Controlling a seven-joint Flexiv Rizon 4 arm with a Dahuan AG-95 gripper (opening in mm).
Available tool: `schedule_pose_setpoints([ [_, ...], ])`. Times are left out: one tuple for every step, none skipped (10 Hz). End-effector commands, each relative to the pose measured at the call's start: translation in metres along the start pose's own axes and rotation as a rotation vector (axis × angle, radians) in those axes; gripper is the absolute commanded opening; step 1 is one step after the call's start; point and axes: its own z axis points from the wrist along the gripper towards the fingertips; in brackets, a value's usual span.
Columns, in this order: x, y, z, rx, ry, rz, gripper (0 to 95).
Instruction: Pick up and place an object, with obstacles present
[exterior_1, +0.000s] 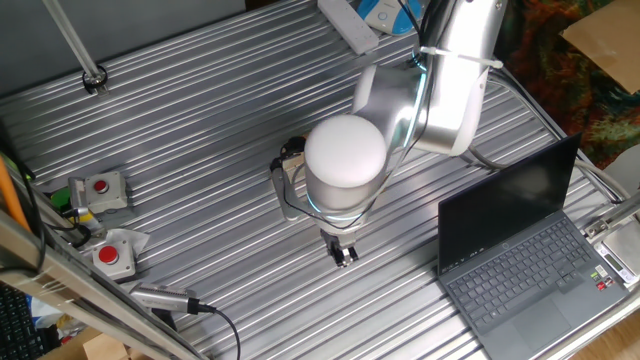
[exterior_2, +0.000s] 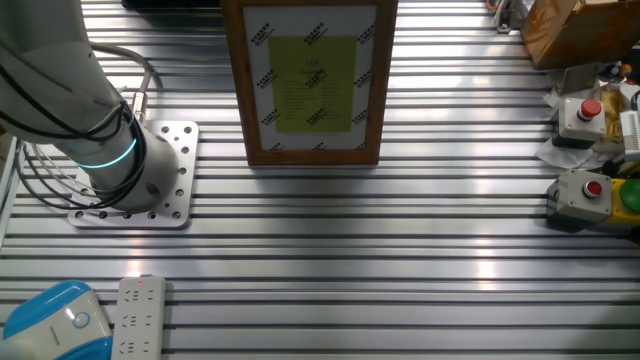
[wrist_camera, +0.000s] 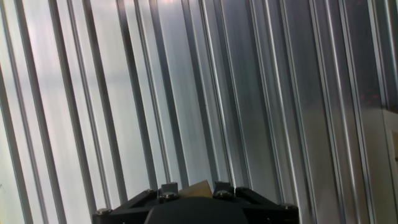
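Silver and white housings were seen on the arm (exterior_1: 440, 90), which was bent over the middle of the surface (exterior_1: 200, 120), its rounded white joint cap uppermost and the wrist turned straight down. The black claw (exterior_1: 344, 255) was held well above the ribbed aluminium slats. In the hand view, the tiny tan wooden cube (wrist_camera: 199, 188) was seen as a pale wedge pinched between the two black fingers, so the claw was clamped on it. A black laptop (exterior_1: 530, 250) was stood open near the arm. Two grey boxes with red buttons (exterior_1: 100, 190) were placed well apart from it, at the surface's edge. In the other fixed view, a wood-framed panel (exterior_2: 311, 80) holding a yellow-green sheet was shown, its print too small to be read, and a white power strip (exterior_2: 138, 318) was laid near the arm's bolted base.
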Motion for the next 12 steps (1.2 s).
schedule_pose_setpoints([
  [0.001,-0.001,0.0,-0.005,-0.006,-0.001,0.0],
  [0.001,-0.001,0.0,-0.006,-0.006,-0.002,0.0],
  [0.001,-0.001,0.0,-0.007,-0.005,-0.004,0.0],
  [0.001,-0.001,0.0,-0.01,-0.009,-0.008,0.0],
  [0.001,-0.001,0.0,-0.011,-0.009,-0.007,0.0],
  [0.001,-0.001,0.0,-0.015,-0.007,-0.002,0.0],
  [0.001,-0.001,0.0,-0.015,-0.007,-0.002,0.0],
  [0.001,-0.002,0.002,-0.027,-0.004,0.006,0.0],
  [0.0,-0.002,0.008,-0.028,-0.003,0.01,0.0],
  [0.0,-0.003,0.015,-0.032,-0.003,0.011,0.0],
  [-0.001,-0.004,0.023,-0.031,-0.004,0.008,0.0],
  [-0.002,-0.005,0.029,-0.029,-0.005,0.005,0.0],
])
